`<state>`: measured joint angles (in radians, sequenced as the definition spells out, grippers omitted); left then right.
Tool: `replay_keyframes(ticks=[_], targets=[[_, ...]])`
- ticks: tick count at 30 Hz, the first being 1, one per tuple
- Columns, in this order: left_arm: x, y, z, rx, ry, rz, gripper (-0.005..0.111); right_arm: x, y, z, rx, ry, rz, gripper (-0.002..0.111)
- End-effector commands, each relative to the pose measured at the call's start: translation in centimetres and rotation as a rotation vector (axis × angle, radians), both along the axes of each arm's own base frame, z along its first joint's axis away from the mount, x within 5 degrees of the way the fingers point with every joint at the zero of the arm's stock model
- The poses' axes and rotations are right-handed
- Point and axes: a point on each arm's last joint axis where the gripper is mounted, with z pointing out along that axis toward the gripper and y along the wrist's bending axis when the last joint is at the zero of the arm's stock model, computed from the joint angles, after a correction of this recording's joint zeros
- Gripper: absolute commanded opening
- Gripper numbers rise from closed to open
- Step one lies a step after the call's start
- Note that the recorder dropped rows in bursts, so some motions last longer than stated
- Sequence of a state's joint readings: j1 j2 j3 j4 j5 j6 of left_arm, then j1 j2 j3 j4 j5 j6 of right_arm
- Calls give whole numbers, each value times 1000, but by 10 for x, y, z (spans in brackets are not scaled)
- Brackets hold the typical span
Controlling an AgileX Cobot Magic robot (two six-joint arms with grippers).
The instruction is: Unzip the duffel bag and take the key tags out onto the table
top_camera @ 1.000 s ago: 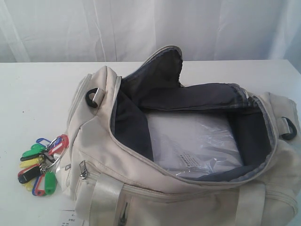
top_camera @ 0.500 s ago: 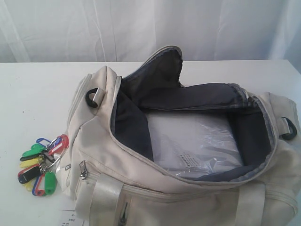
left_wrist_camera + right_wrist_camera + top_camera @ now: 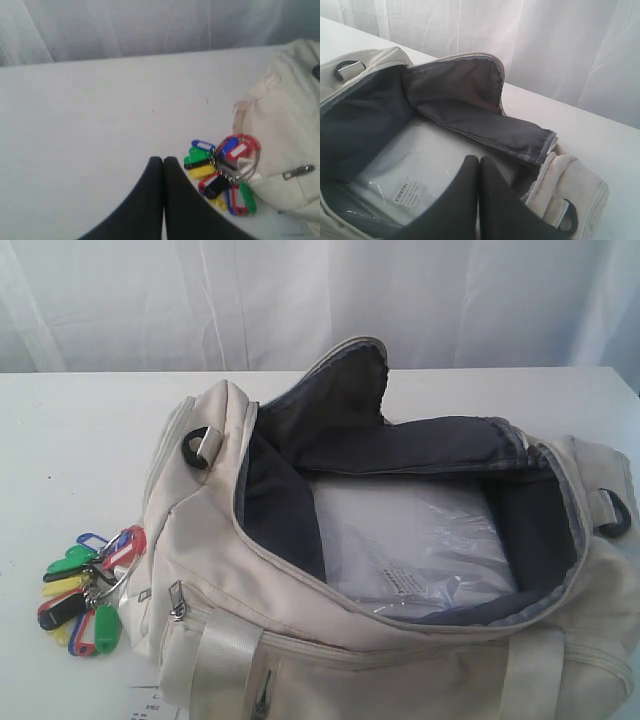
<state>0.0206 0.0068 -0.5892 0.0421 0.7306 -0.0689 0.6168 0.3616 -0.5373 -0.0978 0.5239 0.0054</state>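
Observation:
The cream duffel bag (image 3: 220,540) lies on the white table (image 3: 70,440) with its top unzipped and its dark grey lining showing. The key tags (image 3: 85,590) lie on the table beside the bag's left end; the left wrist view shows this same key tags bunch (image 3: 222,172) against the bag (image 3: 285,125). My left gripper (image 3: 163,161) is shut and empty, well above the table. My right gripper (image 3: 479,161) is shut and empty above the open duffel bag (image 3: 470,100). Neither gripper shows in the exterior view.
A clear plastic-wrapped white packet (image 3: 410,540) lies inside the bag, seen also as the packet (image 3: 405,175) in the right wrist view. White curtain (image 3: 320,300) hangs behind the table. A paper label (image 3: 150,702) sticks out at the bag's front left.

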Motion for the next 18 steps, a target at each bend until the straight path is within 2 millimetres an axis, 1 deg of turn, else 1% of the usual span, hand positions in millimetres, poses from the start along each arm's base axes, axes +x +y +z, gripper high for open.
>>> replay_keyframes(ticks=[1, 6, 10, 14, 18], targets=[[17, 0, -37, -7, 105, -4, 0, 0, 0, 0, -5, -15, 1, 0], [39, 1, -46, 7, -107, 5, 0, 0, 0, 0, -5, -15, 1, 0], [51, 2, -62, 7, -198, 11, 0, 0, 0, 0, -5, -15, 1, 0], [58, 3, -86, 6, -202, 15, 0, 0, 0, 0, -5, -15, 1, 0], [63, 3, -118, 5, -123, 16, 0, 0, 0, 0, -5, -15, 1, 0]])
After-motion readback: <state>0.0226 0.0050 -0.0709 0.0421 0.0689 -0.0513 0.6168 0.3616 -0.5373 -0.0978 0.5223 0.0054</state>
